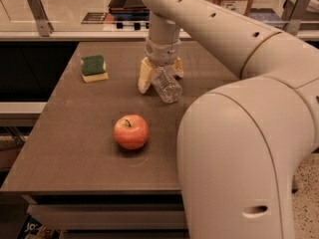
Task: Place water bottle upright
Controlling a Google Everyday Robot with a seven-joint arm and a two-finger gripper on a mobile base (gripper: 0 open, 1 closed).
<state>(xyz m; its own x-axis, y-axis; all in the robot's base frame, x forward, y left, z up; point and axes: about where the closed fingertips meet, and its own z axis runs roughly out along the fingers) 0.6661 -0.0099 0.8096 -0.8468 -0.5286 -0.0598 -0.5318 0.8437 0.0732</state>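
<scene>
The water bottle (167, 86) is lying on the far middle of the surface (75, 148). Its cap end is tucked into the gripper (160, 79) and its base is pointing toward the near side. It is not yet pinched between the fingers (144, 76). The grasping step is judged to be in hand. Next, the base needs to be swung under the cap and lowered flat before being released. The apple (131, 131) and the sponge (93, 67) are lying well apart from it.
</scene>
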